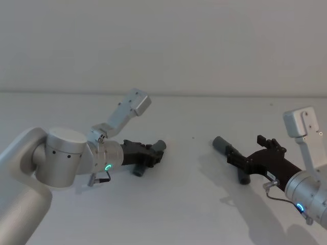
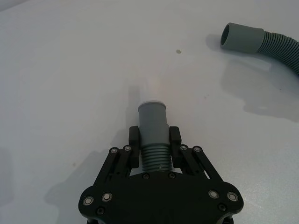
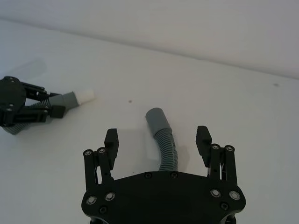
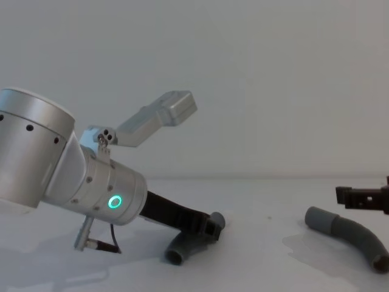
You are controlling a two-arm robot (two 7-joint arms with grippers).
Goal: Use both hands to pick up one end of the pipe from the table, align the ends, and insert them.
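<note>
Left gripper (image 2: 155, 138) is clamped on the short hose piece (image 2: 154, 156), fingers (image 2: 134, 140) pinching the ribs just behind its grey cuff (image 2: 153, 120). The white tip (image 2: 152, 101) sticks out fwd, free. In the chest view the cuff end is raised, while the piece's rear end looks to rest on the desk (image 1: 179, 219), left of centre.

Right gripper (image 3: 157, 136) is wide open, one finger either side of the long hose piece (image 3: 167, 151), hovering over it w/ no contact. That piece lies flat on the desk to the right. Its socket cuff (image 3: 156, 120) points toward the left gripper, well apart from the white tip.

Handling, as a judgement:
- **Feel:** both pieces look light, thin plastic. Ribbed sections prob. bend & spring; cuffs are stiff & smooth, so likely slippery.
- **Where to hold:** best spot on the long piece = ribs right behind the socket, as on the left side. Ribs give the pads bite, and a short overhang stops the socket drooping or swinging when pushed.
- **Too far back:** the curved hose will flex & the mouth wanders off axis.
- **The socket itself:** don't squeeze it; it may go oval & refuse the tip.

Next: close, lift, then line up the axes before pushing. Fit looks snug, so angle error matters more than force.
</note>
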